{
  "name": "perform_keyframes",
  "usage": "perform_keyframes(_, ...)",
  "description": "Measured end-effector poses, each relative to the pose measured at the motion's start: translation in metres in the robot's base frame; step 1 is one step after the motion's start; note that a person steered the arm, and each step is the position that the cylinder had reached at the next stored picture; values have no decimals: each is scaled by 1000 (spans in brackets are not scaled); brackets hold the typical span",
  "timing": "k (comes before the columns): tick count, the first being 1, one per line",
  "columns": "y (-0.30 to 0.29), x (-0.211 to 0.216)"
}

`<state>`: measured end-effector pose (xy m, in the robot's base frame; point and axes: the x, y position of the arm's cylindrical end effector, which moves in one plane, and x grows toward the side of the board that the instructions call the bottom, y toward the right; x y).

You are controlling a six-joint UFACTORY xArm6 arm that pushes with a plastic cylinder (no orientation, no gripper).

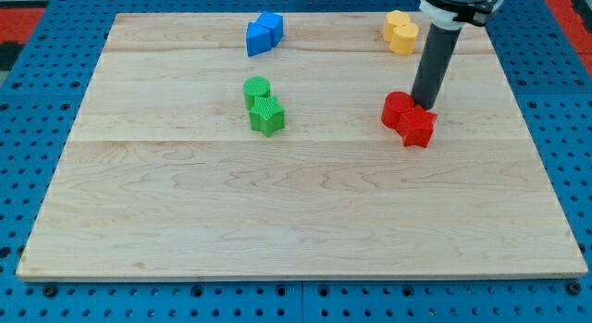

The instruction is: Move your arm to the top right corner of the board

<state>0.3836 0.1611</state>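
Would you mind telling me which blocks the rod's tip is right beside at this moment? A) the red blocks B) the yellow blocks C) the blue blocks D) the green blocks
A: my tip sits at the upper edge of the red blocks, while the yellow blocks lie further toward the view's top, and the green blocks and blue blocks lie well off toward the view's left.

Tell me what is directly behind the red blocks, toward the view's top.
My tip stands right behind the red blocks, apparently touching them. The rod hides the board behind it; the yellow blocks lie farther back.
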Motion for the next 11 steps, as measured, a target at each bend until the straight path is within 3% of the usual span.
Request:
perform_keyframes(5,89,-9)
perform_keyframes(7,109,-92)
perform_keyframes(8,83,-65)
perform_keyframes(11,112,-180)
